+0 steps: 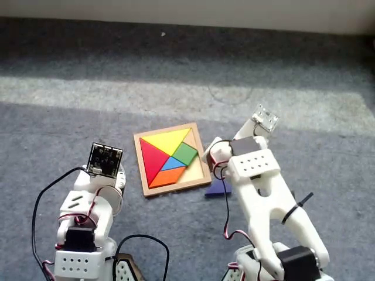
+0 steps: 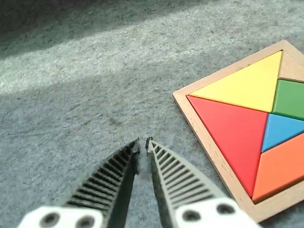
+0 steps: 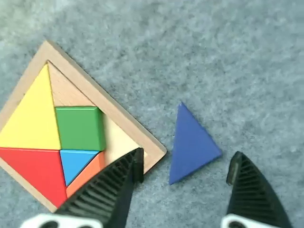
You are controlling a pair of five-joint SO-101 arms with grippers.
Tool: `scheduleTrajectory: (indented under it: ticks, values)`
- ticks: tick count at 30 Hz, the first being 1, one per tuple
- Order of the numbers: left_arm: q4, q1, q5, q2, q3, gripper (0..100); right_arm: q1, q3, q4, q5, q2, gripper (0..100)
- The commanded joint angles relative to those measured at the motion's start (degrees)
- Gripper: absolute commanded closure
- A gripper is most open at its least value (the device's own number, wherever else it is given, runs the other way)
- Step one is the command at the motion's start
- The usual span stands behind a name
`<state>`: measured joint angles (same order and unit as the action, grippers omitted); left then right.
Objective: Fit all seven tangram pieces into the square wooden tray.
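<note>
The square wooden tray point(image 1: 142, 165) point(image 2: 204, 134) point(image 3: 121, 124) lies on the grey carpet and holds a yellow triangle point(image 1: 166, 141), a red triangle point(image 1: 152, 161), a green square point(image 1: 185, 154), a light blue triangle point(image 1: 172, 164) and an orange piece point(image 1: 164, 177). An empty slot point(image 3: 119, 138) lies in the tray beside the green square. A dark blue triangle point(image 1: 218, 188) point(image 3: 191, 144) lies on the carpet just outside the tray's near right corner. My right gripper point(image 3: 185, 166) hangs open above it, its fingers on either side. My left gripper point(image 2: 142, 142) is shut, left of the tray.
Grey carpet point(image 1: 88, 76) covers the whole surface, with a sunlit band across the back. Black cables point(image 1: 140, 240) loop near the arm bases at the front edge.
</note>
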<state>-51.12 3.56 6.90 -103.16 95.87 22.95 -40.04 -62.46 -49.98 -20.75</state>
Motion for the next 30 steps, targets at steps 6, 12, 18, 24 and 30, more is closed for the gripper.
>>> scheduleTrajectory:
  ticks: [6,12,18,24,30]
  values:
    - [0.09,0.48,0.0,-0.84,1.27,95,2.68,-0.13,10.68,-4.31,9.71,72.1]
    - [0.09,0.48,0.0,-0.84,1.27,95,2.77,0.04,13.93,-4.31,18.24,72.1]
    - [0.09,0.48,0.0,-0.84,1.27,95,2.68,0.13,16.57,-4.22,21.58,72.1]
    - [0.09,0.48,0.0,-0.84,1.27,95,2.86,0.22,15.78,-4.22,21.67,72.4]
    - [0.09,0.31,0.0,-0.84,1.27,95,2.86,0.57,12.44,-2.55,21.41,72.4]
